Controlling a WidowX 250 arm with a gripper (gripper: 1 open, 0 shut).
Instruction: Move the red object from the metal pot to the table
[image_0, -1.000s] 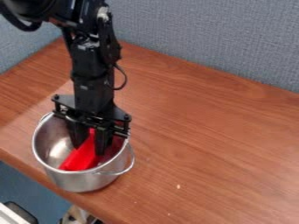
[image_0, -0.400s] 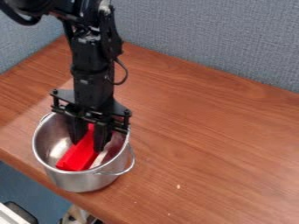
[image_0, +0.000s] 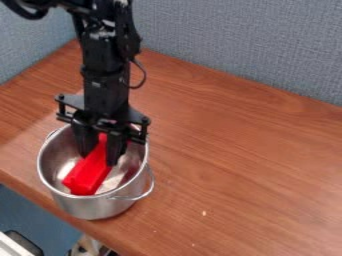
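claw (image_0: 102, 150) clamped on red block (image_0: 88, 172) | block tilted, lower end inside steel pot (image_0: 60, 196) | pot on wooden table (image_0: 241, 140)

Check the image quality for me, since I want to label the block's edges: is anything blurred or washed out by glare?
Camera view: low resolution and soft all over; the red block has fuzzy edges where the gripper meets it; the pot shows bright reflections on its inner wall; the table has a mild sheen, not blown out.
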